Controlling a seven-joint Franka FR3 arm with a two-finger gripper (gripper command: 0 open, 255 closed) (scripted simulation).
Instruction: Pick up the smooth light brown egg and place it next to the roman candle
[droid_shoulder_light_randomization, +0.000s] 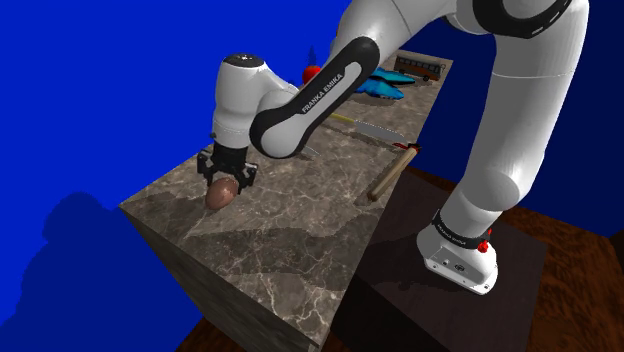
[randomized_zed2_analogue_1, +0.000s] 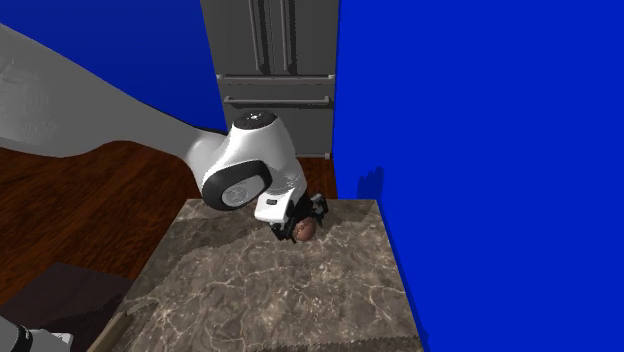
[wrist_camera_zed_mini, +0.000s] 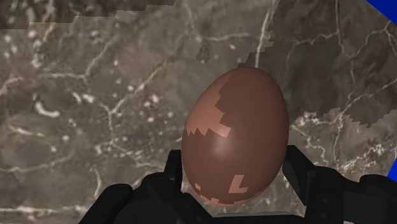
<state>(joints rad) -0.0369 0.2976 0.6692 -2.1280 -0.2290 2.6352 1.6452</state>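
Observation:
A smooth brown egg (wrist_camera_zed_mini: 235, 137) sits between my two black fingers (wrist_camera_zed_mini: 298, 169), which press on its sides. In the shoulder view the egg (droid_shoulder_light_randomization: 221, 195) is at the marble table's far left corner, right at the surface, with my gripper (droid_shoulder_light_randomization: 224, 184) coming straight down onto it and shut on it. The second exterior view has the egg (randomized_zed2_analogue_1: 307, 229) under the gripper (randomized_zed2_analogue_1: 299, 231) near the table's far edge. A long tan stick with a red end (droid_shoulder_light_randomization: 392, 171), possibly the roman candle, lies by the table edge nearest the arm's stand.
A hand saw (droid_shoulder_light_randomization: 366, 128), blue objects (droid_shoulder_light_randomization: 385, 86), a small red thing (droid_shoulder_light_randomization: 312, 72) and a flat box (droid_shoulder_light_randomization: 421, 66) lie at the table's (droid_shoulder_light_randomization: 270, 240) far right end. A grey cabinet (randomized_zed2_analogue_1: 275, 70) stands behind the table.

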